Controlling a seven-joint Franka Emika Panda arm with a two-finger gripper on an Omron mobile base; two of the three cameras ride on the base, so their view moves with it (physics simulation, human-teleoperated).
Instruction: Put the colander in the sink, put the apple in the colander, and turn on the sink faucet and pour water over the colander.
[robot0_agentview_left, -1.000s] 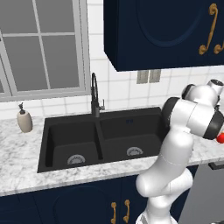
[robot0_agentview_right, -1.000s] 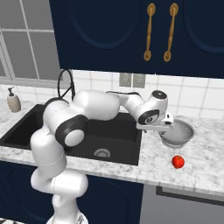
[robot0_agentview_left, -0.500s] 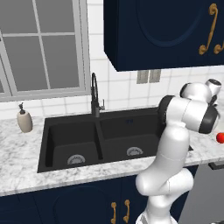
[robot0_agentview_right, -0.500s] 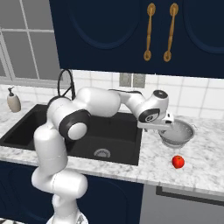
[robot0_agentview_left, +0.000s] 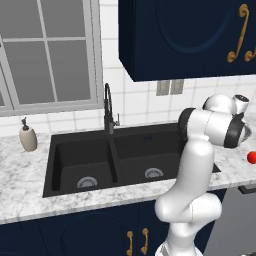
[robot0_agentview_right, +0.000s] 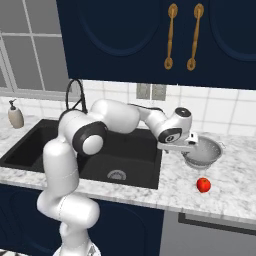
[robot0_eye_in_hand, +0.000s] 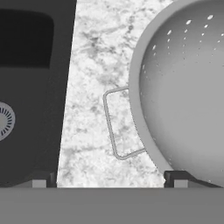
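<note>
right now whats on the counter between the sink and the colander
Only bare marble counter and the colander's own thin wire side handle lie between it and the sink, as the hand view shows.

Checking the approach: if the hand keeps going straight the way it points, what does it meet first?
Probably the colander's wire side handle and the marble counter beneath it; the open hand straddles that handle beside the rim. Depth is unclear.
</note>
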